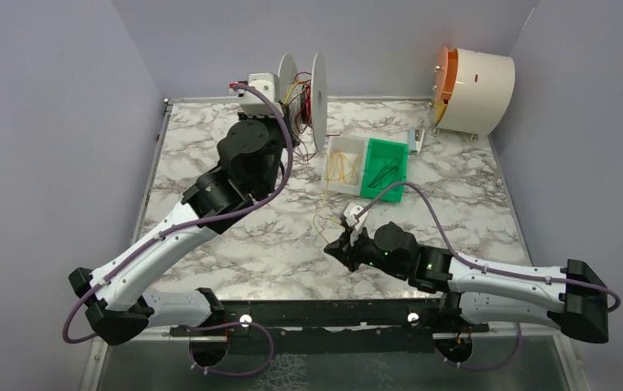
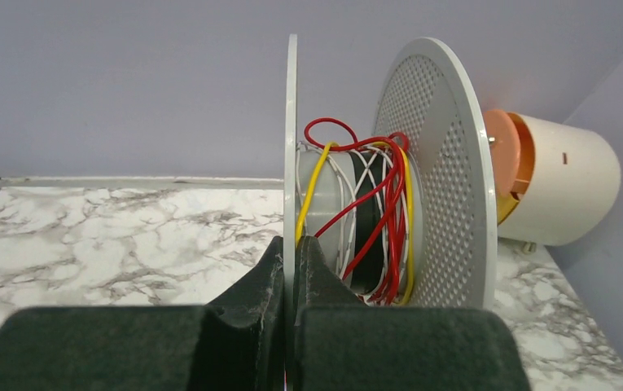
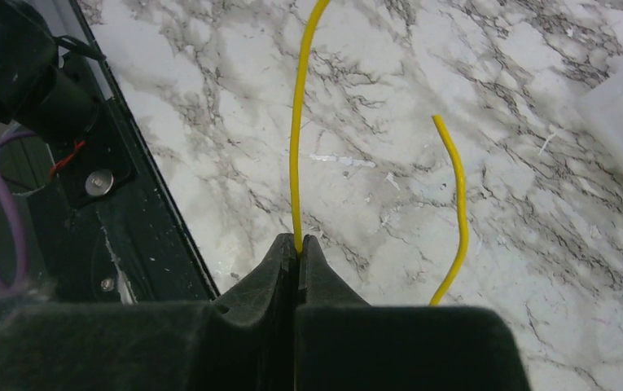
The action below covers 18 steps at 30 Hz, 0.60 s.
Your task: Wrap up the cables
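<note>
A white spool (image 1: 301,98) stands at the back of the table, with red, yellow and white cables (image 2: 373,208) wound on its hub. My left gripper (image 2: 295,244) is shut on the spool's thin left flange (image 2: 291,122), one finger on each side. Toward the near middle, my right gripper (image 3: 298,243) is shut on a yellow cable (image 3: 296,138). The cable runs up and away from the fingertips over the marble. A second yellow strand (image 3: 458,204) curves to the right of the fingers. From above, this cable (image 1: 322,218) shows faintly ahead of the right gripper (image 1: 334,247).
A white bin (image 1: 345,167) with yellow wires and a green bin (image 1: 384,169) with dark wires sit side by side behind the right gripper. A white and orange drum (image 1: 475,90) stands at the back right corner. A black rail (image 1: 324,314) runs along the near edge.
</note>
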Each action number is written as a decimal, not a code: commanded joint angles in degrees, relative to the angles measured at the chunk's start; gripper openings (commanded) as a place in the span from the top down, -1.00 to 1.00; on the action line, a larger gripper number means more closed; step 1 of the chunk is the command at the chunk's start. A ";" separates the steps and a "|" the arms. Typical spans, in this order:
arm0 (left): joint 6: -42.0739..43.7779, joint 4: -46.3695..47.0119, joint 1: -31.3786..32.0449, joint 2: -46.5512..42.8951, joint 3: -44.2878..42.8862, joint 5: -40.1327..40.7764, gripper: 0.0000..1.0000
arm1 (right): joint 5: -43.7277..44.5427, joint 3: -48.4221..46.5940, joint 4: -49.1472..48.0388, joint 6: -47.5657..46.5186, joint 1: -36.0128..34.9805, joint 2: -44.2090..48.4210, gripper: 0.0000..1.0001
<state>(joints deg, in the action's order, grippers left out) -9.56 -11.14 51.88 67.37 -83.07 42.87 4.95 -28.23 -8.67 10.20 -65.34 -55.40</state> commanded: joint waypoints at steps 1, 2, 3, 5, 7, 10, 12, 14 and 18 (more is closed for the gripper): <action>5.21 10.38 0.07 2.39 -1.73 5.70 1.00 | 8.16 -6.38 8.28 -2.73 -5.84 -2.17 0.98; 6.10 10.89 0.00 3.20 -1.81 6.18 1.00 | 8.96 -7.57 9.37 -2.73 -6.90 -2.49 0.98; 6.85 11.26 -0.05 4.03 -2.03 6.65 1.00 | 9.70 -8.81 10.59 -2.77 -8.20 -2.85 0.98; 8.35 12.02 -0.31 5.67 -2.27 7.54 1.00 | 11.31 -11.40 12.72 -2.82 -10.99 -3.56 0.98; 9.66 12.64 -0.70 6.99 -2.29 8.15 1.00 | 14.15 -14.22 15.02 -2.74 -14.53 -4.40 0.97; 11.31 12.69 -1.29 8.73 -2.12 8.49 1.00 | 19.65 -19.25 19.58 -2.71 -20.40 -5.80 0.98; 11.49 11.97 -1.86 9.60 -1.63 8.54 1.00 | 22.81 -22.43 22.20 -2.75 -23.67 -6.85 0.98; 11.50 12.11 -2.04 9.67 -0.10 8.27 1.00 | 26.25 -25.65 24.69 -2.54 -26.02 -7.89 0.97; 10.47 12.29 -2.39 8.43 3.97 6.86 1.00 | 29.11 -31.55 29.16 -2.21 -27.97 -9.22 0.98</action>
<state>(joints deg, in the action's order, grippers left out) 0.93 -4.49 49.98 78.02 -81.32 49.30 26.83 -54.41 13.69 7.88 -91.77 -63.75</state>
